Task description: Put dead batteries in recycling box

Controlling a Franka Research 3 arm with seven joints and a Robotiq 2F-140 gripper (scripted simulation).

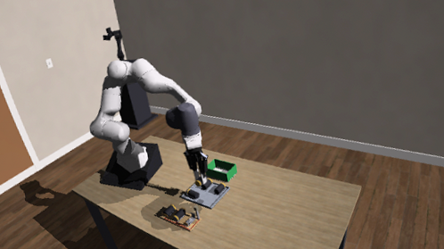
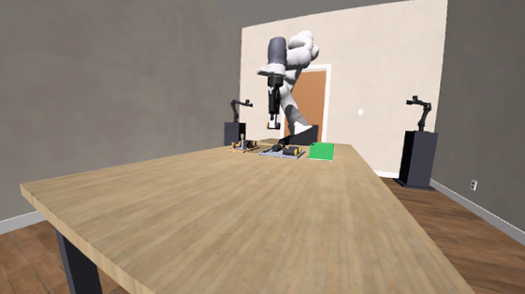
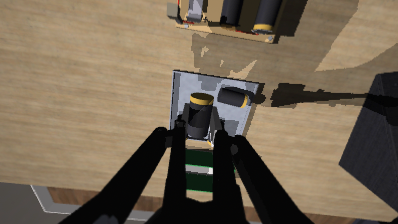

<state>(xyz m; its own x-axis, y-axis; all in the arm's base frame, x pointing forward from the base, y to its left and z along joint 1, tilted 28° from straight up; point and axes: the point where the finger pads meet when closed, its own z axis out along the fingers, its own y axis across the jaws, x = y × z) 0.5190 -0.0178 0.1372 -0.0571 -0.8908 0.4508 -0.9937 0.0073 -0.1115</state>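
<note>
My gripper (image 1: 201, 179) (image 2: 273, 122) (image 3: 199, 112) is shut on a black battery with a yellow end (image 2: 274, 125) (image 3: 199, 118), held level above the grey tray (image 1: 209, 200) (image 2: 282, 156) (image 3: 181, 81). Two other batteries lie in the tray, one at its left (image 1: 193, 193) and one at its right (image 1: 219, 188) in the top view. The wooden-coloured holder (image 1: 190, 228) (image 3: 220, 33) bears two batteries (image 1: 169, 210) (image 1: 180, 214) and a small upright part (image 1: 196, 213) (image 2: 242, 140). Whether a bulb is lit, I cannot tell. The green recycling box (image 1: 229, 174) (image 2: 321, 152) stands upright; its contents are unclear.
The box is just behind the tray in the top view, and the holder is on the tray's other side, nearer the table's front edge. The robot's dark base (image 1: 151, 158) (image 3: 372, 127) stands at the table's far end. The table (image 1: 281, 209) extends beyond the tray.
</note>
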